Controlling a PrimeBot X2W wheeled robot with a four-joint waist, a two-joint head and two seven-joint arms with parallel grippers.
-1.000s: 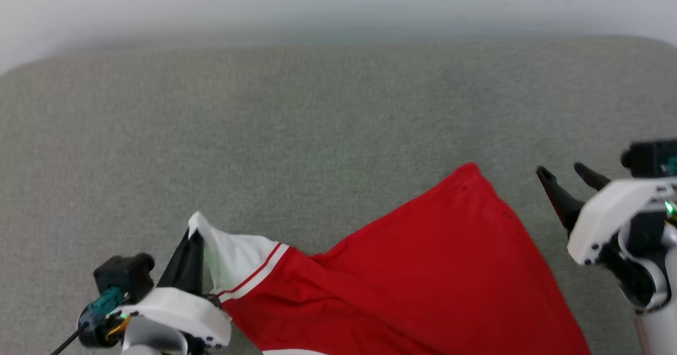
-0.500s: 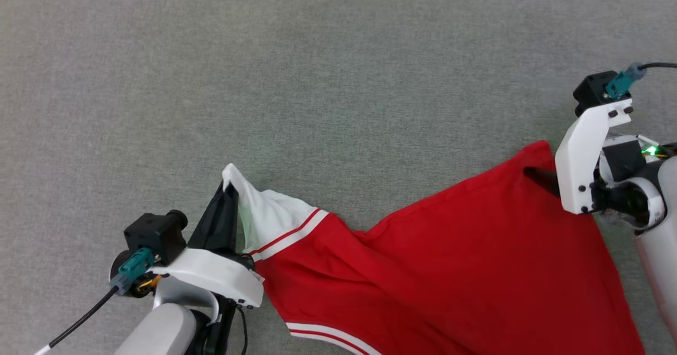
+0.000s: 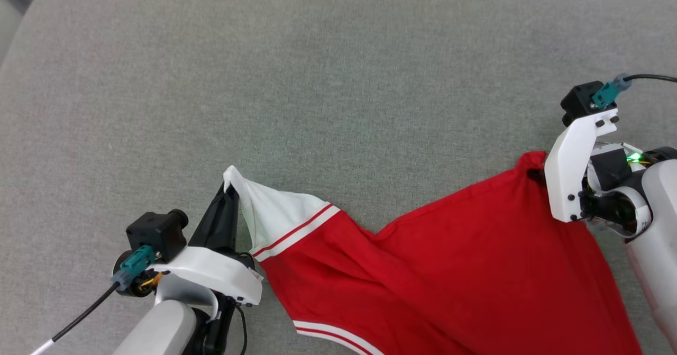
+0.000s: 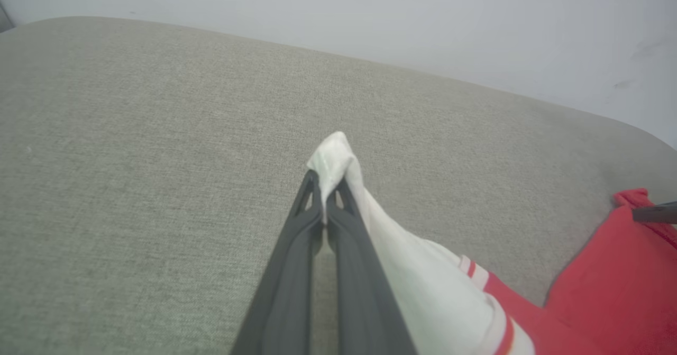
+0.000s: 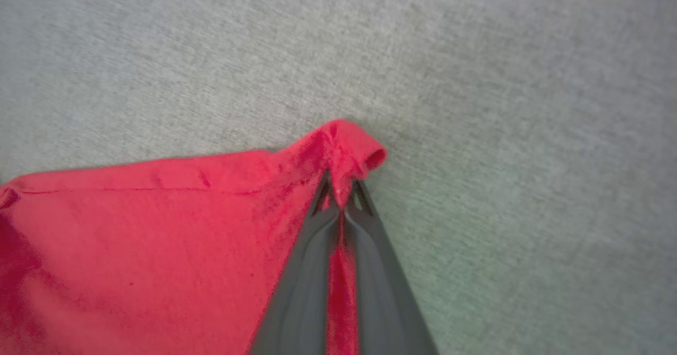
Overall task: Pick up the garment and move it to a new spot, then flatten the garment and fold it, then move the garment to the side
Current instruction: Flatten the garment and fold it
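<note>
Garment (image 3: 449, 270) sprawled over the near half of the grey cushion (image 3: 317, 80), its red body running off the near edge of the head view. On the left, the left gripper (image 3: 228, 188) is pinched tight on the tip of the white sleeve, holding it up in a little peak. On the right, the right gripper (image 3: 534, 175) is clamped on a red corner, with cloth curling just past its fingertips. Red-and-white striped trim shows beside the sleeve and along the near edge. Between the two grips the fabric lies creased.
</note>
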